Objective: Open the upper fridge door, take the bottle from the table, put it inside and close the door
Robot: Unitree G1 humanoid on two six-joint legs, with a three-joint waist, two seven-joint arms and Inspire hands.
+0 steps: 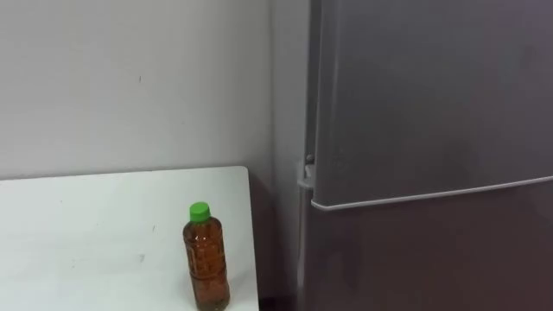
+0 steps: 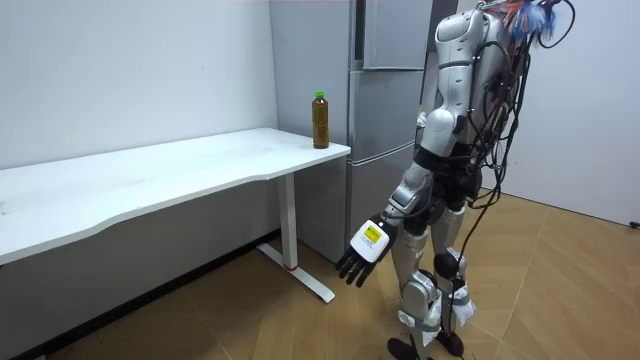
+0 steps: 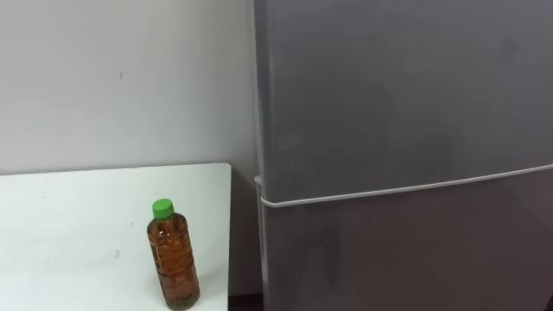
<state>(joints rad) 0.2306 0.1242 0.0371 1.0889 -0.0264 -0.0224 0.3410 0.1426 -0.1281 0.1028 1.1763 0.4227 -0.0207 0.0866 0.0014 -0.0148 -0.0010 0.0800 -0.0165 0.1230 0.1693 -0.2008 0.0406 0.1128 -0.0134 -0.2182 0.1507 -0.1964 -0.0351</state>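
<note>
Bottle (image 1: 206,257) stands upright at the table (image 1: 86,225) corner beside the closed fridge (image 1: 415,130); left hand (image 2: 365,246) hangs loose, empty.

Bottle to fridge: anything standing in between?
Nothing. In the left eye view the bottle stands near the right edge of the table. Past that edge there is a narrow bare gap, then the fridge, with its doors shut.

White table (image 2: 150,185) w/ white legs, by wall (image 2: 120,70); wood floor (image 2: 580,290)
</note>
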